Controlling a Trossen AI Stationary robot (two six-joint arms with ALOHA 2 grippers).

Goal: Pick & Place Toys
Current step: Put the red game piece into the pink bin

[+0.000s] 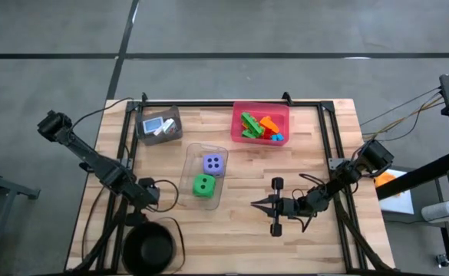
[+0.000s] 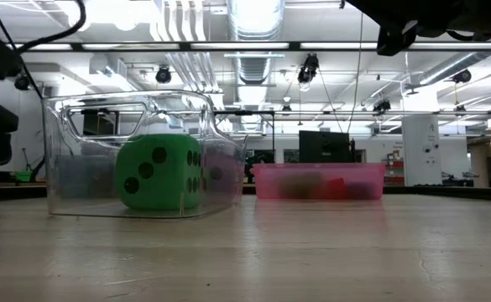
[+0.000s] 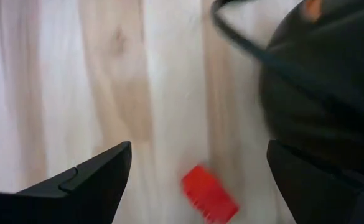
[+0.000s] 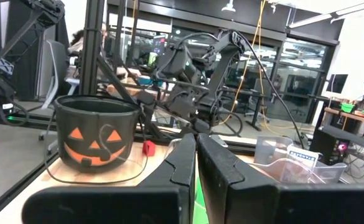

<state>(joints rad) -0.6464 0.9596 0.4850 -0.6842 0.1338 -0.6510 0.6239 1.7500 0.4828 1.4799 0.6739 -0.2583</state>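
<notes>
The purple die [image 2: 221, 172] is mostly hidden behind the green die [image 2: 158, 173] at left centre. Bricks [image 2: 316, 186] in the pink bin [image 2: 319, 180] are blurred. The bowl [image 3: 331, 93] is cut off at upper right.

Three bins sit on the table [image 1: 308, 153]. The farthest-left one [image 1: 160, 125], at the far left corner, holds small cards [image 1: 156, 125]. To its right along the far edge, another bin [image 1: 261, 123] holds a heap of bricks [image 1: 259, 126]. Nearer, between these two, the third bin [image 1: 205, 175] holds two dice, one [image 1: 214, 163] behind the other [image 1: 203, 185]. A round bowl [image 1: 148, 246] sits at the near left edge. The left gripper [image 1: 153, 201] lies just behind the bowl; the right gripper [image 1: 256, 205] lies near right, right of the dice bin.
</notes>
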